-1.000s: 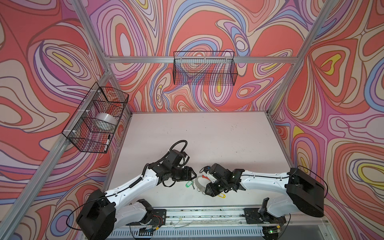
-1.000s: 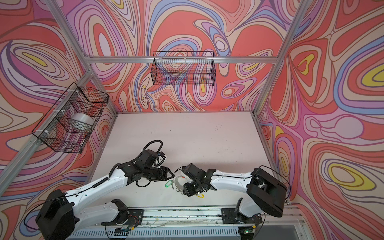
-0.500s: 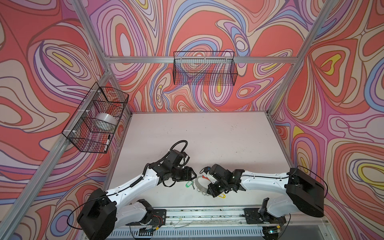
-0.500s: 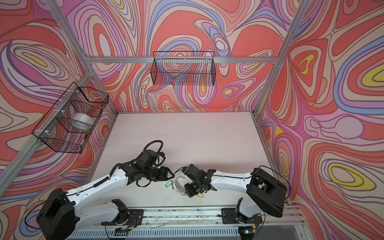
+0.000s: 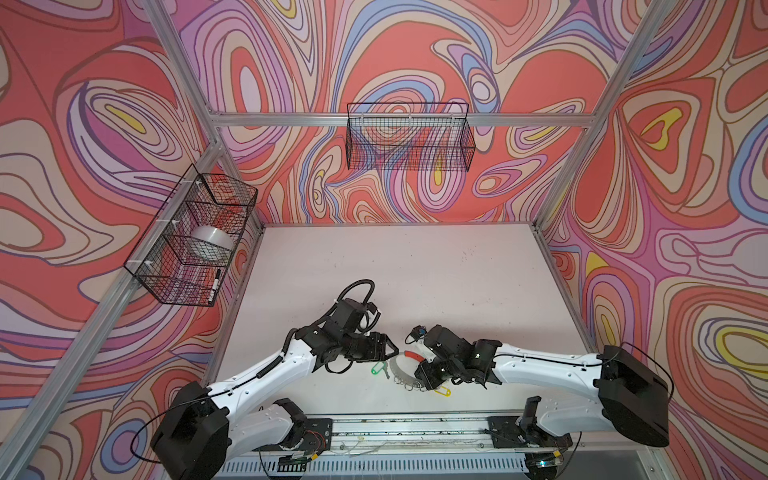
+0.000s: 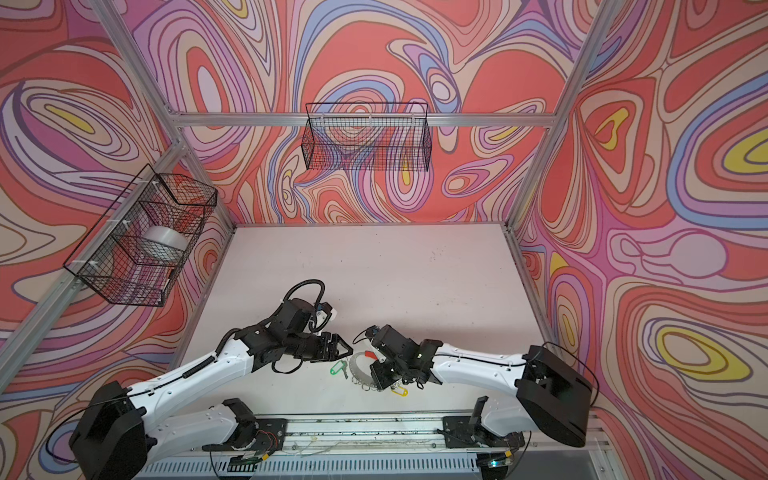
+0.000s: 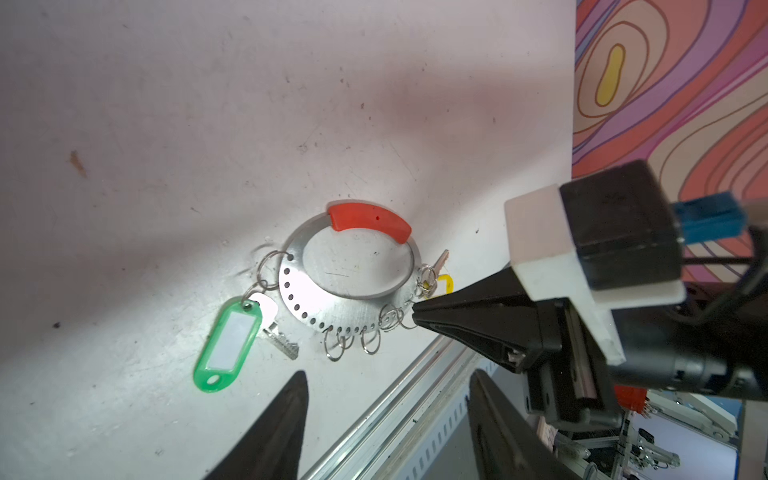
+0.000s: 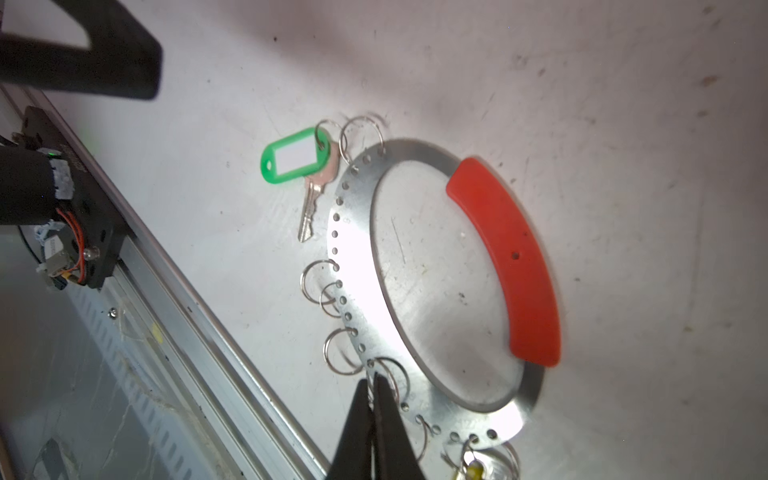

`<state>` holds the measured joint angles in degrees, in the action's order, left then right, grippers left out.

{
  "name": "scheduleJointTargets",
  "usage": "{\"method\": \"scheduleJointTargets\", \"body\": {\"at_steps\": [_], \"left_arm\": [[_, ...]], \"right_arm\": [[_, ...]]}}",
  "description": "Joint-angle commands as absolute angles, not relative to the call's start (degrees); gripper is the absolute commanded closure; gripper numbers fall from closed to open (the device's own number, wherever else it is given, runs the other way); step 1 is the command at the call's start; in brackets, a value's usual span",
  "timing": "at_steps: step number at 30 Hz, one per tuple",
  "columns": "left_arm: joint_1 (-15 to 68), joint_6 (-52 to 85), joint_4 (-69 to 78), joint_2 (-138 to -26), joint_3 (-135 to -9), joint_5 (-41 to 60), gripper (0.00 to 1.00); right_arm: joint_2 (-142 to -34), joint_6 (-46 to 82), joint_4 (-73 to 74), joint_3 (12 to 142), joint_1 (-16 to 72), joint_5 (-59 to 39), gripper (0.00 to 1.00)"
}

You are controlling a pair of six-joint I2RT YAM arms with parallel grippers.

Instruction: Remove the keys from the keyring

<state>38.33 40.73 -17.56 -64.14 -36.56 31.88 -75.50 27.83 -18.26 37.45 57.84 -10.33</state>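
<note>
Side basket: A black wire side basket (image 5: 174,286) is mounted on the left wall. A tape roll (image 5: 212,243) and a marker (image 5: 215,284) are seen inside it.

Left tool: The left tool (image 5: 392,351) (image 6: 347,347) (image 7: 386,382) is held over the pale surface (image 5: 415,270), just to the left of the keyring. Its jaws are spread wide and nothing is seen between them.

Green-tagged key: The green-tagged key (image 5: 377,369) (image 6: 337,368) (image 7: 228,345) (image 8: 295,160) lies flat on the surface at the keyring's left side. It is linked by small rings to the end hole of the keyring's edge.

Keyring: The keyring (image 5: 399,370) (image 6: 357,370) (image 7: 353,307) (image 8: 353,266) lies flat near the front edge of the surface, between the two tools.

Red segment: The red segment (image 5: 413,356) (image 6: 369,354) (image 7: 370,220) (image 8: 511,257) is found on the keyring's far arc, away from the front rail.

Split rings: Several bare split rings (image 7: 370,340) (image 8: 316,278) are threaded through holes along the near arc.

Back basket: A second wire back basket (image 5: 409,141) is hung on the rear wall.

Right tool: The right tool (image 5: 419,374) (image 6: 376,376) (image 7: 415,311) (image 8: 372,376) is lowered onto the keyring's holed near edge. Its jaws are pressed together, with the tips among the split rings. Whether a ring is pinched cannot be told.

Yellow-tagged key: The yellow-tagged key (image 5: 441,391) (image 6: 400,391) (image 7: 442,282) (image 8: 473,471) is seen at the keyring's right side, partly hidden by the right tool. It is hung from a small ring at the edge.
</note>
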Motion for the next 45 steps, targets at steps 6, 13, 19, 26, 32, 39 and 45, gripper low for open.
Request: {"method": "scheduleJointTargets", "body": {"at_steps": [6, 13, 19, 26, 32, 39, 45], "left_arm": [[38.76, 41.43, -13.76, -57.95, -36.06, 32.89, 0.33], [38.76, 41.53, -17.73, -58.27, -35.7, 30.61, 0.33], [38.76, 41.61, -16.84, -58.62, -34.76, 30.67, 0.34], [38.76, 41.22, -16.56, -58.77, -34.63, 30.98, 0.35], [38.8, 41.03, -16.08, -59.56, -34.55, 31.37, 0.35], [38.76, 40.95, -16.28, -59.49, -34.4, 31.35, 0.35], [38.77, 40.96, -16.11, -59.67, -34.37, 31.37, 0.35]], "right_arm": [[-74.25, 25.44, -20.56, 42.26, 56.89, -10.02, 1.0], [-80.05, 30.32, -23.1, 40.52, 57.01, -20.5, 0.68], [-81.9, 28.03, -27.96, 42.36, 57.1, -18.81, 0.62], [-85.41, 26.28, -31.68, 43.88, 57.22, -17.38, 0.61], [-88.51, 26.37, -28.0, 43.68, 57.28, -20.16, 0.62], [-89.58, 25.19, -28.17, 44.82, 57.22, -22.65, 0.7], [-89.87, 25.75, -27.18, 44.81, 57.22, -22.22, 0.79]]}}
